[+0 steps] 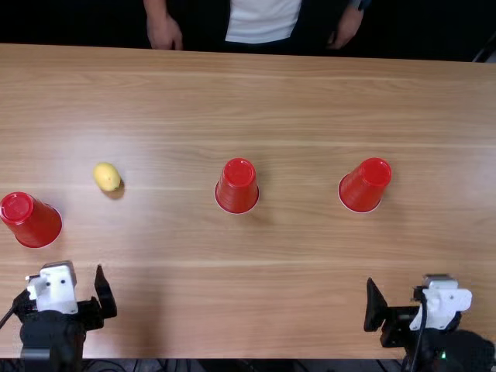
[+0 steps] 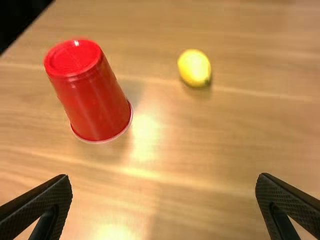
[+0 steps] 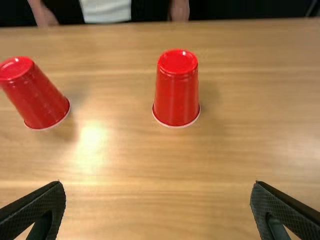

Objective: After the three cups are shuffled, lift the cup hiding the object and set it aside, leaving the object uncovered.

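A little yellow ball (image 1: 108, 177) is lying uncovered on the wooden table (image 1: 248, 101).

The ball is looking bright and smooth, shaped like a tiny lemon. From above, it is sitting at 9 o'clock from the middle cup (image 1: 237, 186), well apart from it. The left cup (image 1: 29, 219) is standing at 8 o'clock from the ball, near it but not touching. The right cup (image 1: 365, 185) is standing at 3 o'clock from the middle cup. All three are shiny red and upside down, with thin white rims. The left gripper (image 2: 161, 177) is sitting at the table's 7 o'clock, fingers spread wide, holding nothing. The right gripper (image 3: 156, 184) is sitting at 5 o'clock, spread wide and holding nothing too.
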Controlling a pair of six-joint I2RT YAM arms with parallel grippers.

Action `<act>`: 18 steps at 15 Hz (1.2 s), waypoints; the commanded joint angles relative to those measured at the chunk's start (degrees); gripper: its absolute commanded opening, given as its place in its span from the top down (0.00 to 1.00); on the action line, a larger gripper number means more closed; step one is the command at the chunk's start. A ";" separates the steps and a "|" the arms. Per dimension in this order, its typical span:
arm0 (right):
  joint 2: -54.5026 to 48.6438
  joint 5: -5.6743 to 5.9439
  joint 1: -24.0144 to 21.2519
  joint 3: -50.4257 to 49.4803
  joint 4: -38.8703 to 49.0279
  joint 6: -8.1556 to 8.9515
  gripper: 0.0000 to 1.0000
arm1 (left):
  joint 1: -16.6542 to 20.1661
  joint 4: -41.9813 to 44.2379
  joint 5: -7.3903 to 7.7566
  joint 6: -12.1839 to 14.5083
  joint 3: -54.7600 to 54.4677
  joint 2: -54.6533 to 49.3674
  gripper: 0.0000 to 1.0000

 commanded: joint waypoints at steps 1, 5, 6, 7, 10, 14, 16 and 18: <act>-5.47 -0.15 0.57 -3.12 0.95 -0.16 0.00 | 0.56 1.31 -0.16 -0.15 -2.49 -2.02 0.00; -15.57 -0.05 0.39 -6.19 2.53 -0.06 0.00 | 1.00 3.74 -0.59 0.17 -5.75 -10.11 0.00; -15.57 -0.05 0.31 -6.11 3.59 -0.06 0.00 | 1.17 3.95 -1.64 0.27 -6.71 -13.62 0.00; -15.57 0.27 0.31 -6.11 4.43 0.05 0.00 | 1.26 4.37 -2.59 0.59 -8.12 -14.94 0.00; -15.57 0.37 0.31 -6.19 11.71 -0.59 0.00 | 1.26 15.66 -2.48 0.59 -9.17 -14.94 0.00; -15.57 0.37 0.22 -17.27 37.87 -0.69 0.00 | 0.56 34.96 2.47 1.75 -17.35 -14.94 0.00; -15.57 0.37 0.13 -23.33 49.05 -0.48 0.00 | 0.56 35.80 5.43 5.02 -18.49 -14.94 0.00; -15.57 0.58 -0.04 -27.90 54.85 -0.06 0.00 | 0.21 36.12 8.27 6.92 -22.09 -14.94 0.00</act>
